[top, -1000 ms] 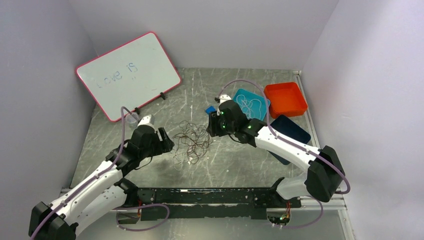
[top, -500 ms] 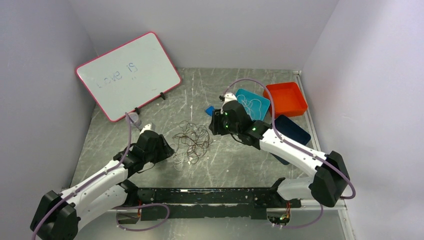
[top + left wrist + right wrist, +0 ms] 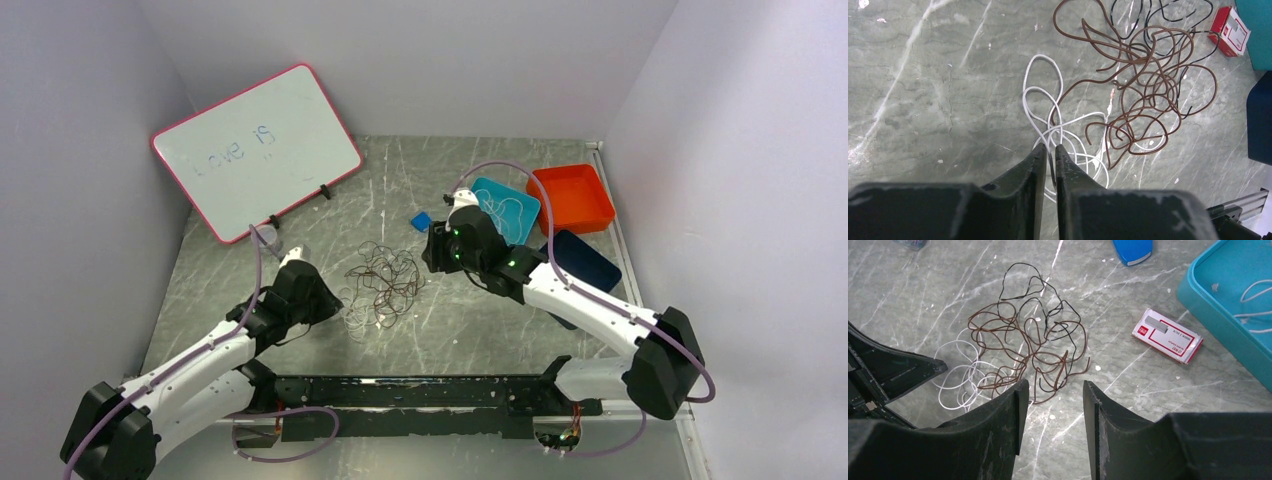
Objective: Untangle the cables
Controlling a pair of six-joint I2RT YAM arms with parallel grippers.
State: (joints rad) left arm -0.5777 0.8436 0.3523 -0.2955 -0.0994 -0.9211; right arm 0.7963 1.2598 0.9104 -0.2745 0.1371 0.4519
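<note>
The cables (image 3: 383, 284) lie in a palm-sized tangle mid-table: brown and black loops (image 3: 1148, 75) with white loops (image 3: 1044, 56) on the near left side. My left gripper (image 3: 335, 300) sits at the tangle's left edge. In the left wrist view its jaws (image 3: 1050, 147) are shut on one white strand that runs between them. My right gripper (image 3: 430, 255) hovers at the tangle's right side. Seen from the right wrist, it (image 3: 1050, 385) stands open with nothing between its fingers, and the tangle (image 3: 1018, 347) lies just beyond its tips.
A small red-and-white box (image 3: 1168, 335) and a blue object (image 3: 421, 220) lie right of the tangle. A teal tray (image 3: 487, 188) holding a white wire, an orange tray (image 3: 570, 195) and a dark blue tray (image 3: 580, 262) stand at the right. A whiteboard (image 3: 255, 150) leans at back left.
My left gripper has moved down at the tangle's edge and shut on a white strand. The right arm has shifted slightly and stays open.
</note>
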